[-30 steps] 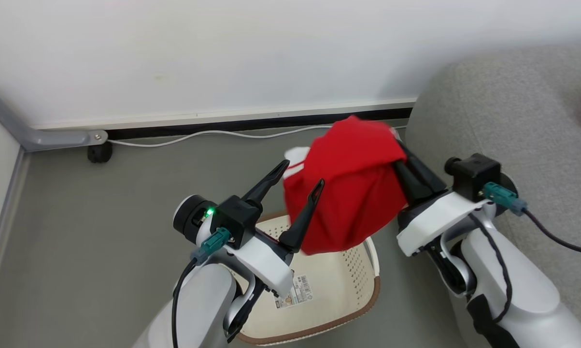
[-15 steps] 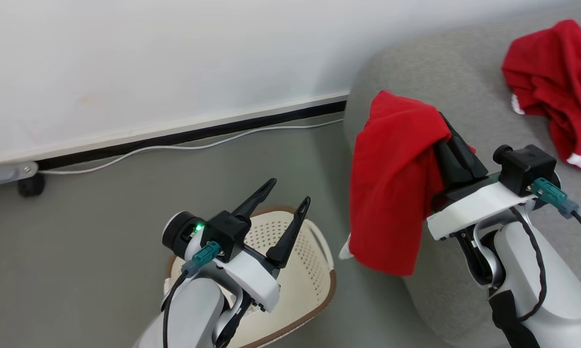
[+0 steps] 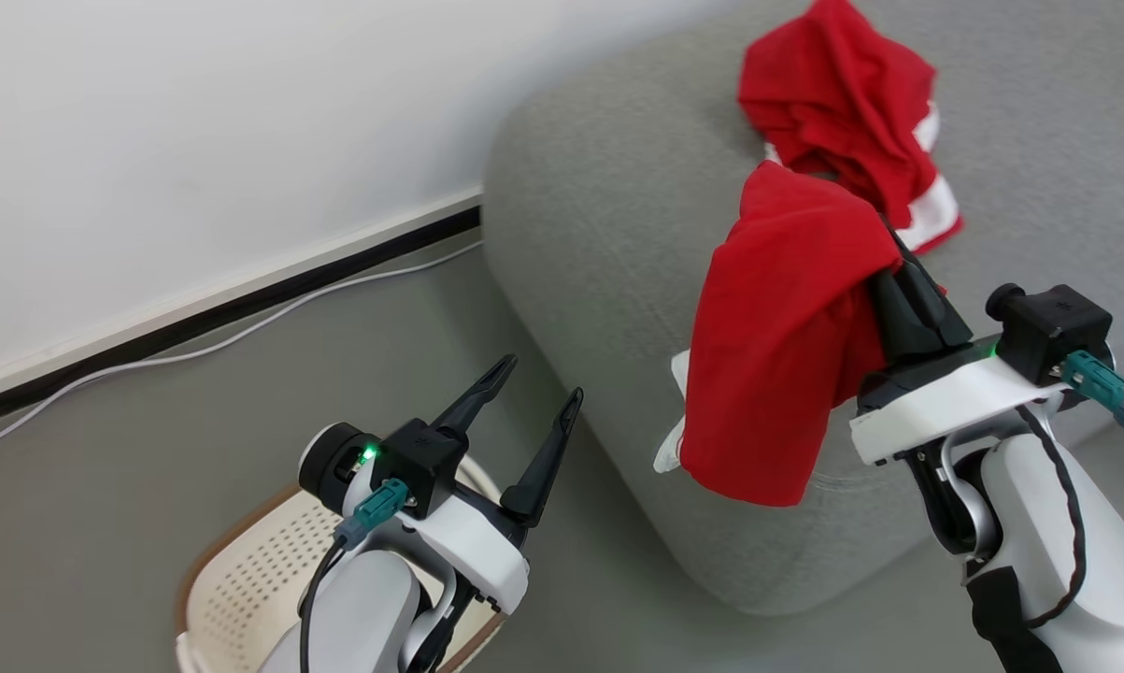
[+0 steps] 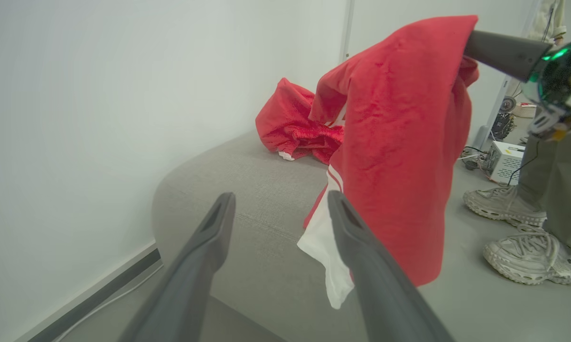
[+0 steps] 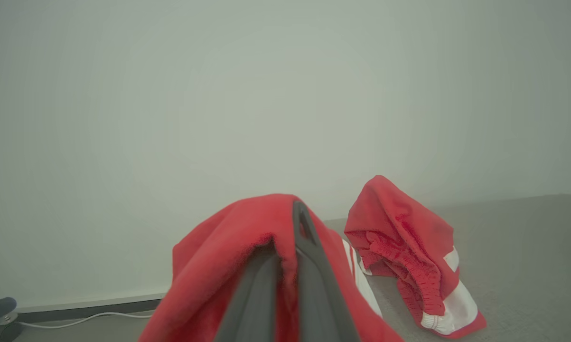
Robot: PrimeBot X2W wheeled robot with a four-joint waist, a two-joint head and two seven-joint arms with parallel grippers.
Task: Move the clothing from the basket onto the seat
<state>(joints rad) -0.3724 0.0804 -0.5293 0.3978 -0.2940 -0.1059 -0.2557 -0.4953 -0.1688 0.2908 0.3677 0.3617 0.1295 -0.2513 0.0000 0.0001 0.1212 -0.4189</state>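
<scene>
A red garment with white trim (image 3: 776, 355) hangs from my right gripper (image 3: 889, 252), whose fingers are shut on its top fold. It dangles over the rounded front edge of the grey seat (image 3: 608, 187). In the left wrist view the same hanging garment (image 4: 399, 142) drapes beside my open left gripper (image 4: 278, 204). A second red garment (image 3: 842, 112) lies crumpled on the seat behind it, also seen as a heap (image 5: 408, 242) past my right gripper (image 5: 292, 213). My left gripper (image 3: 538, 379) stands open and empty above the cream basket (image 3: 244, 579), low left.
A white wall with a dark skirting strip and a white cable (image 3: 244, 327) runs along the grey floor. A person's feet in pale trainers (image 4: 527, 237) stand on the floor beyond the seat, near a small white box (image 4: 503, 161).
The camera has swung right, sliding the basket to the lower left and bringing the seat and its garment into the middle. My right gripper has carried the hanging garment from above the basket to over the seat.
</scene>
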